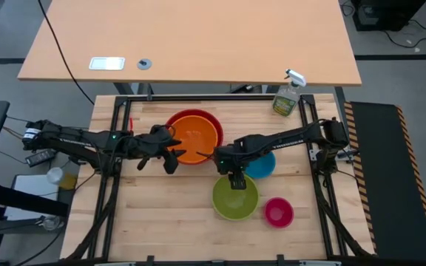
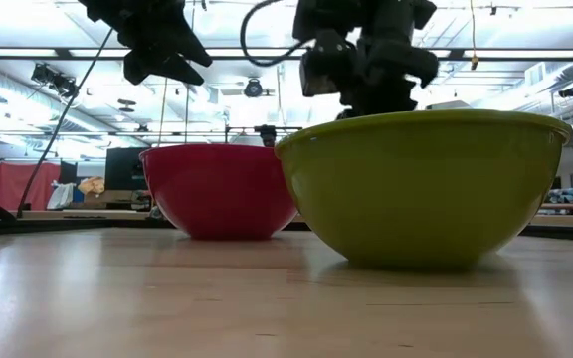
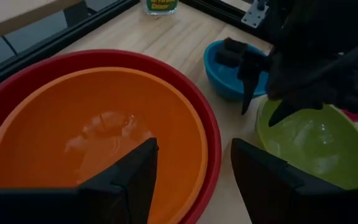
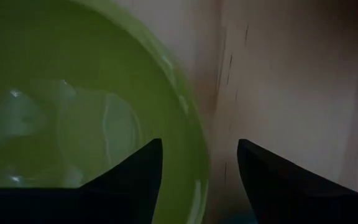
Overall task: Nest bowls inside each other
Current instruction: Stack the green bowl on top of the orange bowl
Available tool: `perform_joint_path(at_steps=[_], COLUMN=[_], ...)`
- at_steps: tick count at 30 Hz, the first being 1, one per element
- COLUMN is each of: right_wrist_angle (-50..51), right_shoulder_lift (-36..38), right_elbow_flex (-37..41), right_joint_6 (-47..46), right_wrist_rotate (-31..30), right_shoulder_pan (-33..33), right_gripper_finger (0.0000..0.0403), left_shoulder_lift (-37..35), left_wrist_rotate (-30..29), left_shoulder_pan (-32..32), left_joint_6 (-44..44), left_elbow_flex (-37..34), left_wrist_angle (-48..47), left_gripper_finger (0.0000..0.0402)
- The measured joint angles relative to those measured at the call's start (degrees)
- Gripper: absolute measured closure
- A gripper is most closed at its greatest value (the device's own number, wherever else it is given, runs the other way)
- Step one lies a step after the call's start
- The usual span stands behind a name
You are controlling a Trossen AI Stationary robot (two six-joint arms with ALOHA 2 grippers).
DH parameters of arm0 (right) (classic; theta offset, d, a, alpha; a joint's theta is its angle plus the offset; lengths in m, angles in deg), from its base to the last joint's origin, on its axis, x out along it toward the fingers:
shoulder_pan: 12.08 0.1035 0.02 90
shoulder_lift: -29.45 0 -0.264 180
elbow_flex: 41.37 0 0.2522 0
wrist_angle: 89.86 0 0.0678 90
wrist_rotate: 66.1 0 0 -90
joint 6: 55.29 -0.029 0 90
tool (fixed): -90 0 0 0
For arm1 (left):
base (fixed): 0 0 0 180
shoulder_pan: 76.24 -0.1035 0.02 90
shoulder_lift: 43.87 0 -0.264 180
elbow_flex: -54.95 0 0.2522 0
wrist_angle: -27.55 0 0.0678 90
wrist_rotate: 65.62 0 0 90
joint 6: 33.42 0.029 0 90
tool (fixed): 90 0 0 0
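Surroundings: a spray bottle [image 1: 288, 94] stands at the far right corner of the table [image 1: 161, 214], well apart from the bowls. The blue bowl [image 1: 262, 165] sits just beside the green bowl [image 1: 235, 198], partly covered by the right arm; the pink bowl [image 1: 278, 212] lies just right of the green one.

Right claw [image 1: 236, 182] hangs over the far rim of the green bowl, fingers [image 4: 135, 180] spread, one over the bowl's interior and one outside the wall, with nothing clamped between them.

Left claw [image 1: 170, 157] hovers at the left edge of the orange bowl [image 1: 195, 137], open and empty.

Orange bowl is nested inside the red bowl [image 3: 211, 134]. All bowls are round, glossy and upright.
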Motion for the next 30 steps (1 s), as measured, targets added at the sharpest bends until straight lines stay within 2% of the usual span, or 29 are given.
perform_joint_path(at_steps=[6,16,22,30], right_wrist_angle=[-3.0,-5.8,-6.8,-7.1], right_shoulder_lift=[0.0,0.0,0.0,0.0], right_elbow_flex=[3.2,5.0,5.0,5.0], right_joint_6=[-0.1,-0.4,-0.5,-1.4], right_wrist_rotate=[0.0,0.0,0.3,2.9], right_shoulder_pan=[0.0,0.0,0.0,-0.1], right_gripper_finger=[0.0205,0.0299,0.0341,0.0367], left_shoulder_lift=[0.0,0.0,0.0,0.0], left_wrist_rotate=[-0.4,-0.4,-0.5,-0.9], left_shoulder_pan=[0.0,0.0,0.0,0.0], left_joint_6=[0.1,0.1,0.1,0.6], left_elbow_flex=[0.0,0.0,0.0,0.0], left_wrist_angle=[0.9,1.3,1.3,1.2], left_gripper_finger=[0.0194,0.0194,0.0194,0.0194])
